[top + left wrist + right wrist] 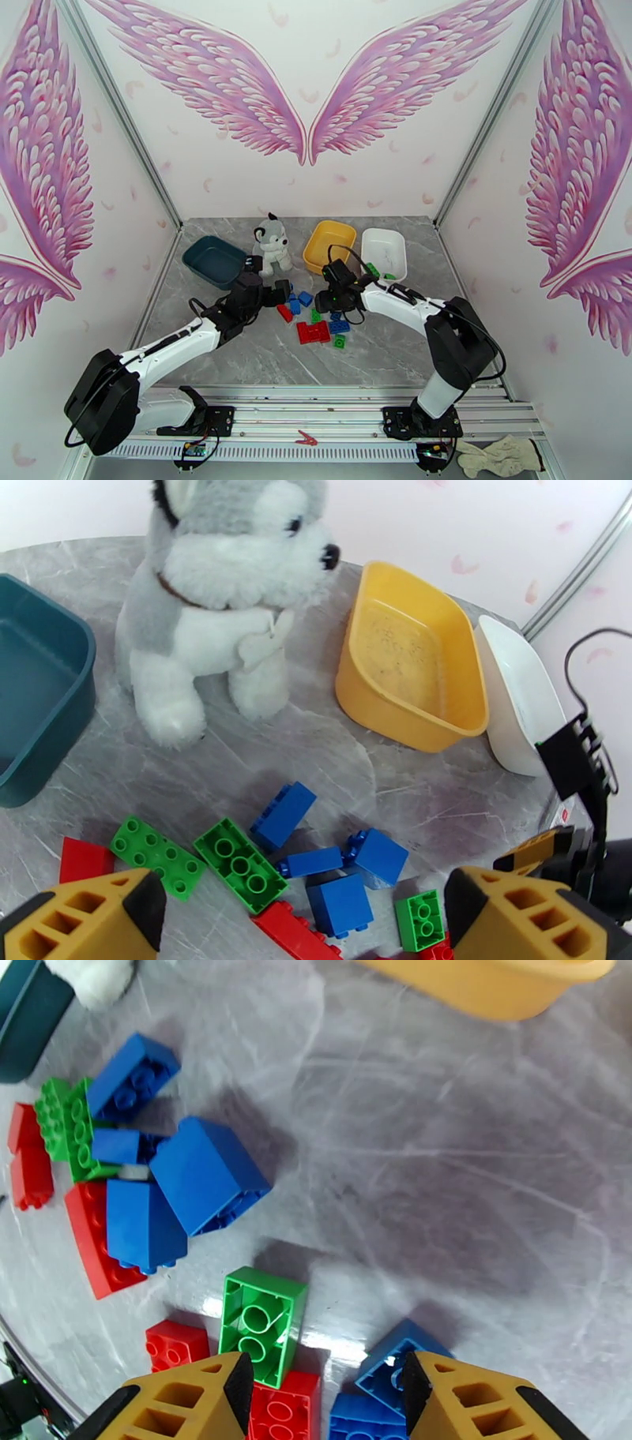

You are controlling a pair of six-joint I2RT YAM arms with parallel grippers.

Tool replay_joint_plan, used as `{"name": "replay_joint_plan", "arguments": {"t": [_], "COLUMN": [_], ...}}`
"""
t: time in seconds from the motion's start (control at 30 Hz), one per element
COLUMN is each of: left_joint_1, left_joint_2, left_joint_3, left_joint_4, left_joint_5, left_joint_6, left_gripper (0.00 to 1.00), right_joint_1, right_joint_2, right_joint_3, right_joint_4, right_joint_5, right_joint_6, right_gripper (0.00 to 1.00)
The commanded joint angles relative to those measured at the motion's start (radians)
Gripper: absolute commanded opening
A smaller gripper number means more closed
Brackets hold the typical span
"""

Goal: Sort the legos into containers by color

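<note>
Red, green and blue legos [314, 317] lie piled in the middle of the table. My left gripper [274, 294] hovers open at the pile's left edge; its fingers [95, 914] straddle a blue brick [340, 904] and a green brick [241, 864]. At the pile's right edge my right gripper [325, 301] is low over the bricks, jaws partly apart. A red brick [282, 1410] and a blue brick [393, 1364] lie in the gap of the right gripper [324, 1398], and a green brick [261, 1325] sits by the left finger. The teal tray [212, 260], the yellow tray [329, 243] and the white tray [385, 251] stand behind.
A grey-and-white plush dog [272, 243] sits between the teal and yellow trays, just behind the left gripper. A couple of green bricks [371, 271] lie in the white tray's near end. Bare marble lies in front of the pile.
</note>
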Motion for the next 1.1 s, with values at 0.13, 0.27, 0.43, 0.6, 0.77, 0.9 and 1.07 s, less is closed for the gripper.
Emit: {"name": "replay_joint_plan", "arguments": {"t": [0.13, 0.27, 0.43, 0.6, 0.77, 0.9, 1.07], "left_joint_1": [0.007, 0.007, 0.006, 0.007, 0.007, 0.007, 0.007], "left_joint_2": [-0.027, -0.022, -0.016, -0.006, 0.003, 0.012, 0.021], "left_joint_3": [-0.016, -0.016, -0.016, -0.014, -0.011, -0.009, -0.008], "left_joint_4": [0.016, 0.019, 0.023, 0.029, 0.032, 0.035, 0.038], "left_joint_5": [0.027, 0.034, 0.043, 0.053, 0.062, 0.068, 0.077], "left_joint_6": [-0.015, -0.017, -0.02, -0.024, -0.027, -0.03, -0.033], "left_gripper": [0.99, 0.99, 0.99, 0.99, 0.99, 0.99, 0.99], "right_joint_1": [0.042, 0.051, 0.063, 0.072, 0.082, 0.083, 0.083], "right_joint_2": [0.058, 0.084, 0.109, 0.147, 0.166, 0.17, 0.181], "right_joint_3": [0.031, 0.044, 0.055, 0.081, 0.096, 0.1, 0.108], "right_joint_4": [0.027, 0.03, 0.034, 0.026, 0.015, 0.004, -0.003], "right_joint_5": [-0.032, -0.031, -0.029, -0.01, 0.027, 0.057, 0.067], "right_joint_6": [0.009, 0.011, 0.014, 0.012, 0.012, 0.011, 0.012], "right_gripper": [0.57, 0.57, 0.58, 0.58, 0.58, 0.54, 0.44]}}
